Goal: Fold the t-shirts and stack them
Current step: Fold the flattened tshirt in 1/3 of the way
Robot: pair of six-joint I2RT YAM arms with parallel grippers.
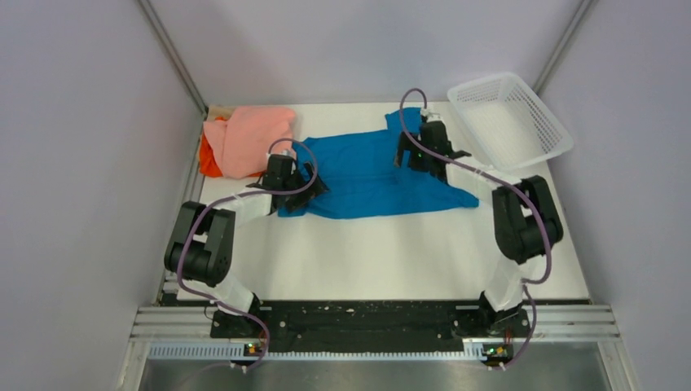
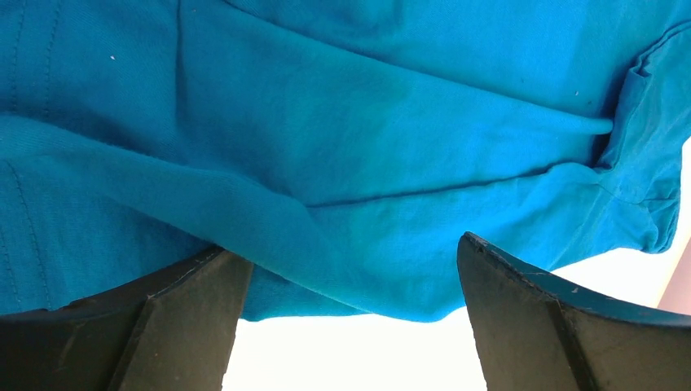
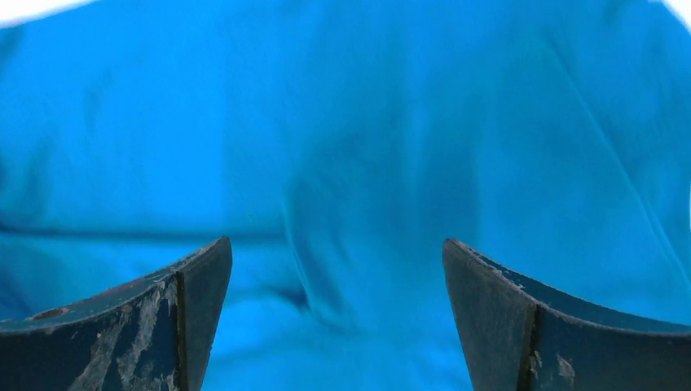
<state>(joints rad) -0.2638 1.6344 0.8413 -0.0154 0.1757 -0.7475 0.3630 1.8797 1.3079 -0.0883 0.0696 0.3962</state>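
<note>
The bright blue t-shirt (image 1: 371, 173) lies spread and wrinkled across the far middle of the table. It fills the left wrist view (image 2: 342, 147) and the right wrist view (image 3: 350, 130). The salmon-pink t-shirt (image 1: 248, 138) lies bunched at the far left on top of the orange t-shirt (image 1: 209, 157), of which only an edge shows. My left gripper (image 1: 305, 187) is open over the blue shirt's left edge, its fingers (image 2: 187, 318) apart with the hem between them. My right gripper (image 1: 424, 155) is open over the shirt's right part, nothing held.
A white plastic mesh basket (image 1: 509, 118) stands at the far right corner, partly off the table edge. Grey walls close in the left, right and back. The white tabletop (image 1: 383, 252) lies bare between the shirt and the arm bases.
</note>
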